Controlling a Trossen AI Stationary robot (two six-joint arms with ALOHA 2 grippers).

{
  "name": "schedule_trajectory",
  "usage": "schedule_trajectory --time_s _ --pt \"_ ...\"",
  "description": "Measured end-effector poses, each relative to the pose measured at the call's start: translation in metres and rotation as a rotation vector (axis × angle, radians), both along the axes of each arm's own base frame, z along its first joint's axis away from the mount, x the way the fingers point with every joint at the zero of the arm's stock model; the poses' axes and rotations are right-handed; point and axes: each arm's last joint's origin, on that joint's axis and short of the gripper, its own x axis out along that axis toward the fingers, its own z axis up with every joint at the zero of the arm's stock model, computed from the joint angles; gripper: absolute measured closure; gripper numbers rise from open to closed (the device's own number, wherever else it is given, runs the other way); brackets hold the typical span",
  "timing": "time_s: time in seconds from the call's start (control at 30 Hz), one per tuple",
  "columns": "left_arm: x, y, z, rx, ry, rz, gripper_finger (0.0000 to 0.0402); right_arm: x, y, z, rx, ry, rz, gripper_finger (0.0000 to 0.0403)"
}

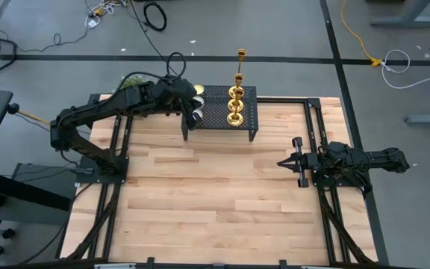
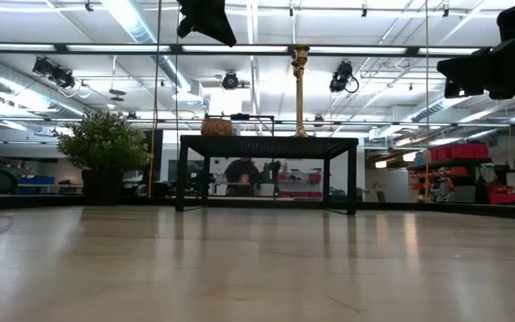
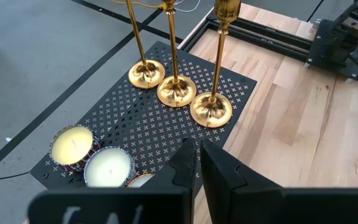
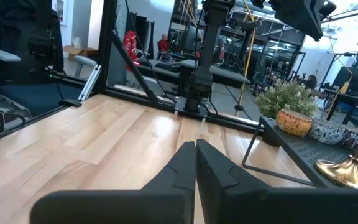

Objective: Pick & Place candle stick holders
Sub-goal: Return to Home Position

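Brass candle stick holders (image 3: 178, 92) stand in a row on the black shelf (image 3: 135, 124) (candles (image 3: 72, 144) beside) — left gripper (image 3: 197, 145) hovers above, seemingly closed; right gripper (image 4: 195, 145), fingers together, waits apart.

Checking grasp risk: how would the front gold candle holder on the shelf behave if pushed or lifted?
Probably tippy: the candle holder has a tall thin stem over a flared base. Its shiny metal may slip in jaws, yet looks rigid.
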Motion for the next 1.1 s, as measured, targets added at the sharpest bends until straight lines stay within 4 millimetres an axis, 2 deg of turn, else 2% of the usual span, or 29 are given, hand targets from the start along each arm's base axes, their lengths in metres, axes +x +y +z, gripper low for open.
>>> schedule_trajectory --time_s 0.77,0.9,1.1 --pt "0.002 0.0 0.003 -0.016 -0.055 0.019 0.0374 0.0 0.0 0.0 0.0 0.0 0.0 0.0389" --pt "0.004 -0.007 0.003 -0.048 -0.075 0.022 0.0374 0.0 0.0 0.0 0.0 0.0 0.0 0.0389" --pt "0.005 -0.02 0.006 -0.002 -0.059 -0.06 0.0374 0.0 0.0 0.0 0.0 0.0 0.0 0.0389"
